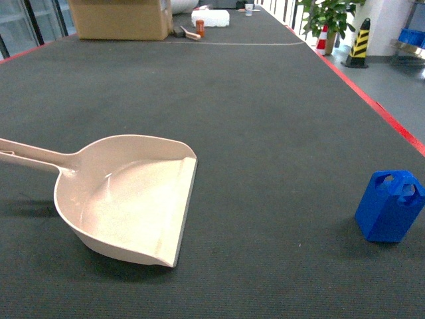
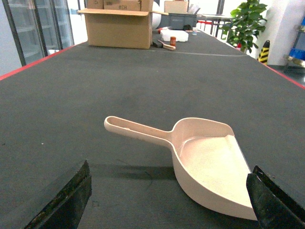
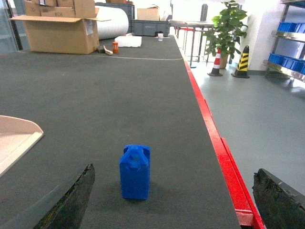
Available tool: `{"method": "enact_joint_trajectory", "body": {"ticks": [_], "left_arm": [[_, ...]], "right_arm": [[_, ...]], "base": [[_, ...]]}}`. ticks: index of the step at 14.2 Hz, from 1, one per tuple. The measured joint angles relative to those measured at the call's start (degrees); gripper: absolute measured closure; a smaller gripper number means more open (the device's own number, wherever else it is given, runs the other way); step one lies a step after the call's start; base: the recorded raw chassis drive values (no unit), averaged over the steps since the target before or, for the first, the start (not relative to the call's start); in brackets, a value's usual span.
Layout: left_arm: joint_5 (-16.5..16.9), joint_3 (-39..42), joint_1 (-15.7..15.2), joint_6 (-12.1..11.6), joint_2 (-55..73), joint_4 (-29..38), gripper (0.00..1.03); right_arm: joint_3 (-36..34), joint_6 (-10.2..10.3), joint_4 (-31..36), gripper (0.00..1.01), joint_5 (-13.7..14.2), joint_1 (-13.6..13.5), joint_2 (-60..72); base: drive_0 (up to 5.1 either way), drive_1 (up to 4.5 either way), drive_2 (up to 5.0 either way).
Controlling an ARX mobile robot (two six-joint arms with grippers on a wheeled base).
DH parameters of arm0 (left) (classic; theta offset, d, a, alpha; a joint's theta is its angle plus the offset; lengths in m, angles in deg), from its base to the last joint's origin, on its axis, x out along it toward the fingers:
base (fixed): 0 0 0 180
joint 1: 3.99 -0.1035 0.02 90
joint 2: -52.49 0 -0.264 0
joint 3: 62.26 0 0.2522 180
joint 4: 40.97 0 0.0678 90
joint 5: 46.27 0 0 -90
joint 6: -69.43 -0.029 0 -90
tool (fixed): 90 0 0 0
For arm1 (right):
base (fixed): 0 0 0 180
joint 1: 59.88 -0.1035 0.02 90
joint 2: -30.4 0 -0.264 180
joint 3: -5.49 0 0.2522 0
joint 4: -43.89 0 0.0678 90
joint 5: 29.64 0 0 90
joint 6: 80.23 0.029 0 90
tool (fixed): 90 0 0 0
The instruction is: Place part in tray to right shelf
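Task not begun: part (image 1: 390,206) stands apart from empty tray (image 1: 129,199); left gripper (image 2: 167,200) and right gripper (image 3: 174,198) spread wide, holding nothing; shelving remains.

No text can be read for certain. The cardboard box (image 2: 120,27) at the far end of the desk (image 2: 143,81) bears a dark printed mark near its top edge (too blurred to make out), and small labels on its side in the right wrist view are equally illegible.
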State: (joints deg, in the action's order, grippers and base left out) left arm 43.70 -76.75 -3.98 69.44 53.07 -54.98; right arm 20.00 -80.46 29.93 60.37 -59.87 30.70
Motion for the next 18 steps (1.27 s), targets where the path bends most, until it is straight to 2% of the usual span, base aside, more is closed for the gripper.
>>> {"method": "enact_joint_trajectory", "body": {"ticks": [18], "left_arm": [[0.0,0.0,0.0,0.0,0.0,0.0,0.05]], "right_arm": [[0.0,0.0,0.0,0.03,0.0,0.0,0.0]], "base": [[0.0,0.0,0.0]]}}
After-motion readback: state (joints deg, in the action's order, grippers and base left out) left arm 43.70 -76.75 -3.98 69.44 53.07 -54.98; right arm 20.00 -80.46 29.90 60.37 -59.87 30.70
